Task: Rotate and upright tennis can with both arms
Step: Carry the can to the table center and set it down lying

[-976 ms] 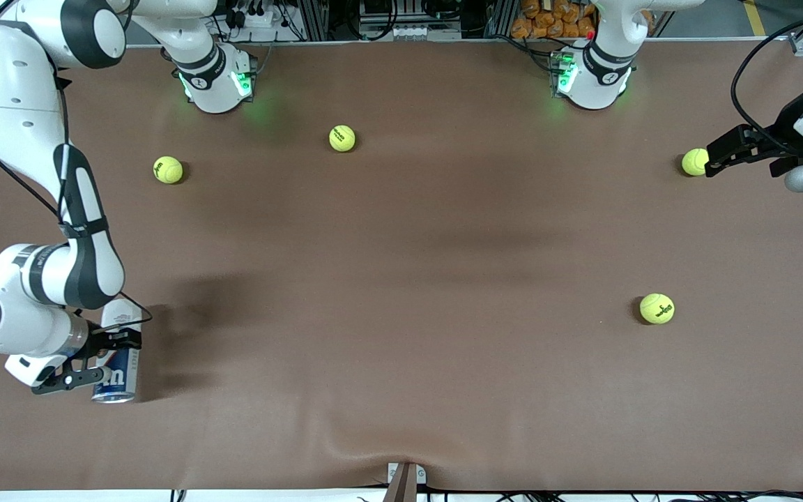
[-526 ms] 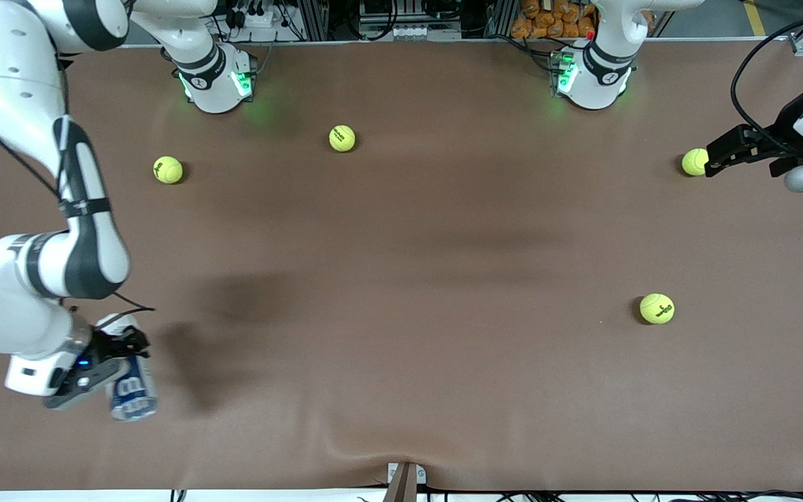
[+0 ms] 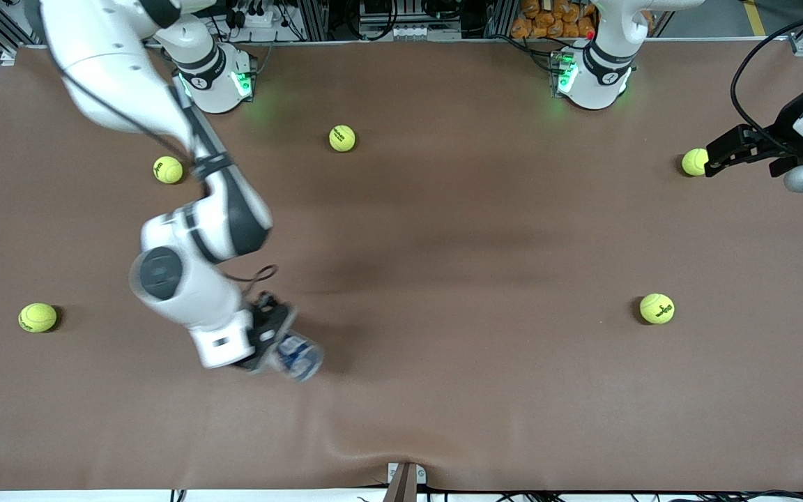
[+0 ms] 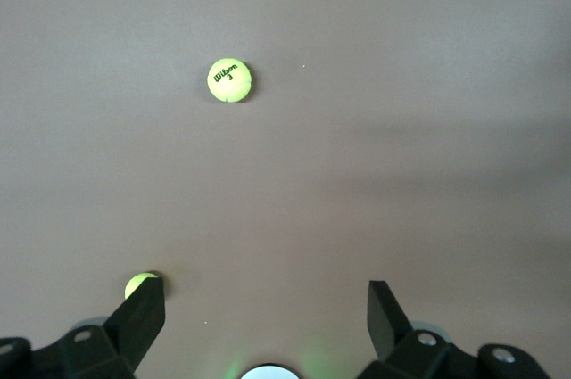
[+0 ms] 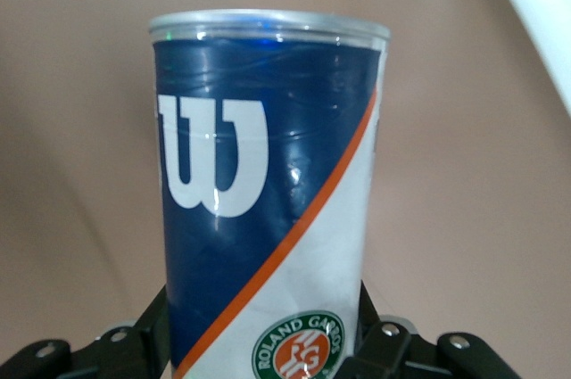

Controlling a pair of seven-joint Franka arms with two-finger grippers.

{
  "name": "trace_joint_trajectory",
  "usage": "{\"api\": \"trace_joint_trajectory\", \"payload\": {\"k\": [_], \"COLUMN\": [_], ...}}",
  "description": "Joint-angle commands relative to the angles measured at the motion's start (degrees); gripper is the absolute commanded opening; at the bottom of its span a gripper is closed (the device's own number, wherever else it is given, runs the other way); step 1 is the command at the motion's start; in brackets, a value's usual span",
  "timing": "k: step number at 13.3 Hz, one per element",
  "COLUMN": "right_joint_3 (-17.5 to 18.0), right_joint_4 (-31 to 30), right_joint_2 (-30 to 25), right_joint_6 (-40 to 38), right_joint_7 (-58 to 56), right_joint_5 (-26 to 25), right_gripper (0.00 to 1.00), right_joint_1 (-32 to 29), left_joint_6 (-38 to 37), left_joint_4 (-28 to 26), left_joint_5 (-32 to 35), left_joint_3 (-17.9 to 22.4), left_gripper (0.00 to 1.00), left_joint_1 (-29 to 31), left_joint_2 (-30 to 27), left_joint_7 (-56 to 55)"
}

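- Right gripper [image 3: 270, 341]: fingers closed on the tennis can [image 3: 297, 357], carried in the air over the table [image 3: 443, 390] toward the right arm's end, above the part nearest the front camera. The can is tilted, its rimmed end pointing down toward the front camera.
- Right wrist view: the tennis can [image 5: 268, 210] fills the frame between the right gripper [image 5: 259, 343] fingers; dark-blue label, white "W", orange-red diagonal stripe, round green emblem, silver rim at the end away from the gripper.
- Tennis ball [image 3: 37, 317] on the table at the right arm's end, well apart from the can.
- Tennis ball [image 3: 656, 308] toward the left arm's end, about as near the front camera as the first ball.
- Three more balls lie farther from the front camera: one [image 3: 168, 169] partly beside the right arm's forearm, one [image 3: 342, 138] between the two bases, one [image 3: 694, 162] at the left arm's end.
- Left gripper [image 3: 715, 159]: waits high above the table, fingers spread wide and empty in the left wrist view [image 4: 263, 308].
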Motion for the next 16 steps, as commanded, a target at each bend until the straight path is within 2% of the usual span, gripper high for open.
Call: {"api": "trace_joint_trajectory", "payload": {"k": [1,3,5,12,14,15,16], "right_joint_3": [-0.1,-0.2,-0.3,-0.4,-0.4,-0.4,-0.4], "right_joint_4": [-0.4,-0.5,-0.6,-2.2,-2.2,-2.1,-2.1], "right_joint_2": [1.1,1.5,1.5,5.6,7.9,8.7,8.8], "right_joint_6": [1.8,1.8,1.7,2.0,2.3,3.1,4.4], "right_joint_7": [-1.6,-1.5,-1.2,-1.7,-1.7,-1.5,-1.2], "right_joint_5": [-0.2,0.0,-0.8,-1.3,-1.7,-1.6,-1.2], "right_gripper": [0.79,0.87,0.87,0.87,0.93,1.00,1.00], "right_joint_1": [4.3,8.2,12.4,18.6,19.6,19.9,20.1], "left_joint_6": [-0.9,-0.9,-0.9,-0.9,-0.9,-0.9,-0.9], "left_joint_4": [0.7,0.7,0.7,0.7,0.6,0.6,0.6], "left_joint_5": [-0.9,-0.9,-0.9,-0.9,-1.0,-1.0,-1.0], "left_joint_3": [0.1,0.1,0.1,0.1,0.1,0.1,0.1], "left_gripper": [1.00,1.00,1.00,1.00,1.00,1.00,1.00], "left_joint_1": [0.1,0.0,-0.2,-0.2,-0.2,-0.1,-0.2], "left_joint_2": [0.2,0.3,0.3,0.4,0.4,0.4,0.4], "left_joint_7": [0.7,0.7,0.7,0.7,0.7,0.7,0.7]}}
